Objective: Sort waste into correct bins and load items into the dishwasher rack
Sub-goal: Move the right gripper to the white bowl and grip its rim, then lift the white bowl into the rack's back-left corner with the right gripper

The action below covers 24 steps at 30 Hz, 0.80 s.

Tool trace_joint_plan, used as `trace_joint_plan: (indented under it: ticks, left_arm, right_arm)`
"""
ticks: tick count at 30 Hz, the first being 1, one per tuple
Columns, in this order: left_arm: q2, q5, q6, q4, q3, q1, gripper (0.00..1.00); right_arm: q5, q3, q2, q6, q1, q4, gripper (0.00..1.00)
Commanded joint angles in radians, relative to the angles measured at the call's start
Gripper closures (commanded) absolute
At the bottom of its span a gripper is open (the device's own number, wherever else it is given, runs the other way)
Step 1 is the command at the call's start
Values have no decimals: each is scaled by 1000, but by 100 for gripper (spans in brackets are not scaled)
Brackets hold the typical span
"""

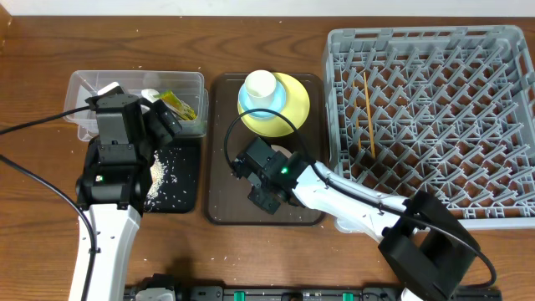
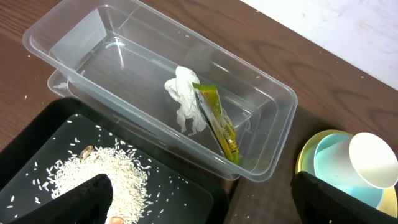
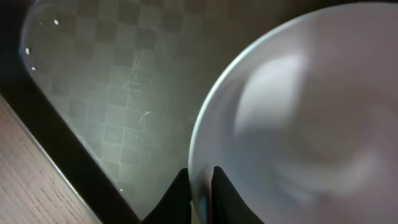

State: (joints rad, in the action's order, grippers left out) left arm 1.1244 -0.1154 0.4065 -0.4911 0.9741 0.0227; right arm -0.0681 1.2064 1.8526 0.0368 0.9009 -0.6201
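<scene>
My right gripper [image 3: 200, 183] is shut on the rim of the white bowl [image 3: 298, 118], one finger inside and one outside. In the overhead view the right gripper [image 1: 276, 167] covers most of that bowl. A white cup [image 1: 260, 86] lies in a light blue dish [image 1: 259, 114] on the yellow plate [image 1: 298, 97]. Two chopsticks [image 1: 365, 109] lie in the grey rack [image 1: 334, 50]. My left gripper [image 2: 205, 205] hangs open over the black tray [image 2: 186, 193] of rice [image 2: 106, 168]. The tissue [image 2: 183, 99] and wrapper [image 2: 217, 121] lie in the clear tub [image 2: 37, 43].
The dishes and bowl stand on a dark brown serving tray [image 1: 221, 167] between the bins and the rack. The black tray [image 1: 182, 199] sits in front of the clear tub [image 1: 84, 84]. Bare wooden table runs along the front.
</scene>
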Motion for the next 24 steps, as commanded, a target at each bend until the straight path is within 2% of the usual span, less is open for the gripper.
trace_joint_plan:
  ticks: [1, 3, 5, 6, 13, 24]
  left_arm:
    - [0, -9, -13, -2, 13, 3, 6]
    - [0, -9, -13, -2, 13, 3, 6]
    - [0, -9, -13, -2, 13, 3, 6]
    - [0, -9, -13, -2, 13, 3, 5]
    - [0, -9, -13, -2, 13, 3, 5]
    - [0, -9, -13, -2, 13, 3, 6]
  right_arm:
    - [22, 6, -7, 2, 10, 3, 89]
    - [19, 10, -9, 2, 10, -2, 90]
    - [19, 11, -9, 2, 10, -2, 98]
    - [18, 11, -9, 1, 10, -3, 99]
    - [6, 48, -11, -42, 8, -36, 99]
    - [-151, 316, -11, -47, -70, -257, 99]
